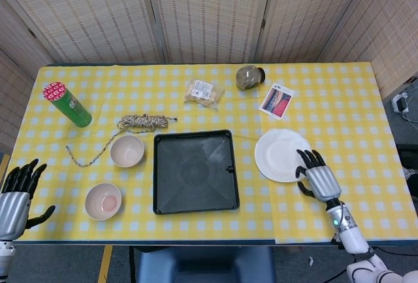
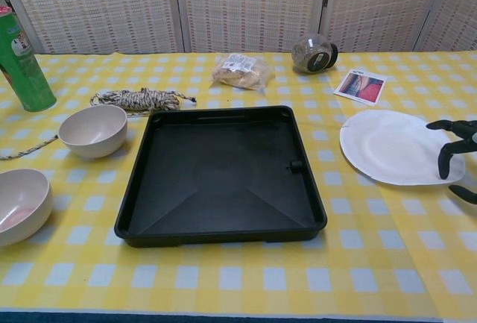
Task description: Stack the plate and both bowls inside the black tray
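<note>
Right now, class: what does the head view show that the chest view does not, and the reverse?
Only the head view shows the left hand, open, off the table's near-left corner. The chest view shows nothing that the head view lacks. Both show the tray, plate, two bowls, and right hand at the plate's near edge.
</note>
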